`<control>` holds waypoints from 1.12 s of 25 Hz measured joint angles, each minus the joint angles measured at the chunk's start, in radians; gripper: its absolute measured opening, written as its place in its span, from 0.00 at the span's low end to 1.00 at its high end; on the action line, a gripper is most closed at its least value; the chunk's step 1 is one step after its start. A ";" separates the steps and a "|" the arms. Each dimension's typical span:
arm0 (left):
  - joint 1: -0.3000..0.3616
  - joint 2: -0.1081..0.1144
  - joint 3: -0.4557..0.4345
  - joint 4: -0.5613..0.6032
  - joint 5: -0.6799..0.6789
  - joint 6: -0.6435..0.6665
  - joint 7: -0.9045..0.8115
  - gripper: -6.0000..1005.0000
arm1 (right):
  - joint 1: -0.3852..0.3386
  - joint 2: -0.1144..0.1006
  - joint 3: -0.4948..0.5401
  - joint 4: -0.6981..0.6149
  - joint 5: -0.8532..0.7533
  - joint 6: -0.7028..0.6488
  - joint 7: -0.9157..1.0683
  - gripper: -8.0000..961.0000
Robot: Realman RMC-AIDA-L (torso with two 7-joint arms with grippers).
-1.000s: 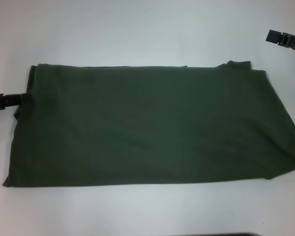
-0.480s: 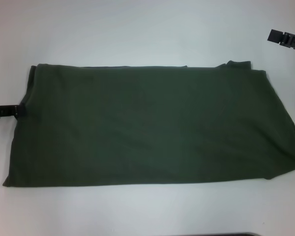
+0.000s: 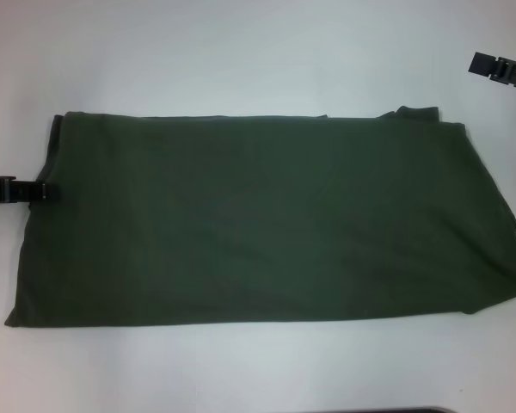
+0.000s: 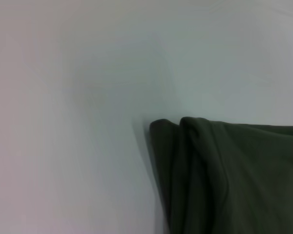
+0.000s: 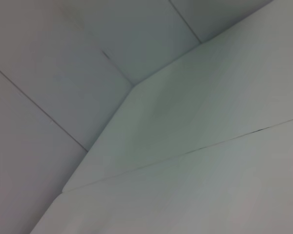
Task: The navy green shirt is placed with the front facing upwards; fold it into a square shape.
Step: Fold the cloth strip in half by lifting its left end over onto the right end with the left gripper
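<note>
Olive shirt (image 3: 258, 219) flat — left gripper (image 3: 39, 192) at its left edge, grip unclear.

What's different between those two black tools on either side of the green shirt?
The left tool sits at the left edge of the navy green shirt, about halfway along that edge, while the right tool hangs well apart from the cloth, off past its far right corner. The left one points in toward the shirt; the right one is mostly cut off at the head view's edge. Both are black and reach in from the sides over the white table.
</note>
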 joint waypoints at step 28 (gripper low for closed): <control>-0.040 0.001 0.007 -0.006 0.013 0.062 -0.012 0.55 | -0.005 -0.005 0.002 0.000 0.003 0.001 0.002 0.96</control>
